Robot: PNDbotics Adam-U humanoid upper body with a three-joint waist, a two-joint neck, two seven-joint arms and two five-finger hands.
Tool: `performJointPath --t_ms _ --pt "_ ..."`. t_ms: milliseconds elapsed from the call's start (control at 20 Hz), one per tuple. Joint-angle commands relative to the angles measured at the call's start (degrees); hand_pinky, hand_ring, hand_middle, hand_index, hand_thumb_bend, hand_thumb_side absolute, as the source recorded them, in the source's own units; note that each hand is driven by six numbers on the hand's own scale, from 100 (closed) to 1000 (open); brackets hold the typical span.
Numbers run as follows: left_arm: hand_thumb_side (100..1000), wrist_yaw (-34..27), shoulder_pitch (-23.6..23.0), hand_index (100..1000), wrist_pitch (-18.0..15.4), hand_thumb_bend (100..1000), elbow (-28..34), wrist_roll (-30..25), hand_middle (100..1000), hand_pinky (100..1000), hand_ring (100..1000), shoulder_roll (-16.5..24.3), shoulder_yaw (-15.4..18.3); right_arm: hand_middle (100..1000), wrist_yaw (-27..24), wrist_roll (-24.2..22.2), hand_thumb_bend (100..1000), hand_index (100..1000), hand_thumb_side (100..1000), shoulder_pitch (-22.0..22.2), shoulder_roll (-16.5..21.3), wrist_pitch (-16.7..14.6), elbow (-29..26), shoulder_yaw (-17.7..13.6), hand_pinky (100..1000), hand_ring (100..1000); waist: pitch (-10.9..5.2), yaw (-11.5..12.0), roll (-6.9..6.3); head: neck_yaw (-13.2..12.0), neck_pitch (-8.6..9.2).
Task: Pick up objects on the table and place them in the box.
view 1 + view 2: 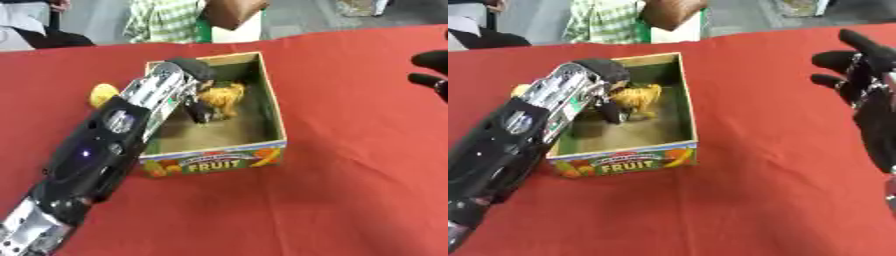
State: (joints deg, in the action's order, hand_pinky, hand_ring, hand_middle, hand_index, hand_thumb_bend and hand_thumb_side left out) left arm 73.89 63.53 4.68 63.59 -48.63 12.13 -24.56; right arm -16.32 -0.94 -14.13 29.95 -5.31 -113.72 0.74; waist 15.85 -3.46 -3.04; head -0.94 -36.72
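The left hand point(199, 95) reaches down into a cardboard box point(273, 107), its fingers curled around a yellow-brown toy point(223, 97) held inside the box near its far end. The box, labelled FRUIT, sits on a red tablecloth point(350, 175). A yellow object point(102, 93) lies at 9 o'clock, just outside the box. The right hand point(868, 85) hovers at 3 o'clock, fingers spread, holding nothing.

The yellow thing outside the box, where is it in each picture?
Left eye view: the yellow thing lies on the red cloth left of the box, beside the left arm.
Right eye view: only a sliver shows at the arm's upper left edge.
Shared landmark: the FRUIT label on the box's front.
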Motion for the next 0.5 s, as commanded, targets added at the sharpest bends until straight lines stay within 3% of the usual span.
performJointPath --t_ms 50,150,200,500 --pt "805 0.3 1.2 1000 -0.9 716 2.2 -2.7 906 712 904 1.8 0.9 737 -0.1 0.2 100 964 1000 -0.4 1.0 -0.1 -0.9 -0.4 838 879 -1.05 0.1 0.27 0.0 0.25" --pt "933 0.4 1.2 1000 -0.7 922 2.7 -3.2 948 742 932 2.3 1.4 737 -0.1 0.2 100 964 1000 -0.4 1.0 -0.1 -0.9 -0.4 838 879 -1.04 0.1 0.26 0.1 0.20" --pt "971 0.4 1.2 1000 -0.4 973 3.1 -3.3 958 745 936 2.6 1.7 737 -0.1 0.2 100 964 1000 -0.4 1.0 -0.1 -0.9 -0.4 838 879 -1.05 0.2 0.27 0.1 0.18" --pt "1000 0.4 1.5 1000 1.1 1000 5.9 -2.7 980 760 952 4.7 3.2 737 -0.1 0.3 100 964 1000 -0.4 0.9 -0.1 -0.9 -0.5 838 879 -1.16 0.3 0.30 0.5 0.01"
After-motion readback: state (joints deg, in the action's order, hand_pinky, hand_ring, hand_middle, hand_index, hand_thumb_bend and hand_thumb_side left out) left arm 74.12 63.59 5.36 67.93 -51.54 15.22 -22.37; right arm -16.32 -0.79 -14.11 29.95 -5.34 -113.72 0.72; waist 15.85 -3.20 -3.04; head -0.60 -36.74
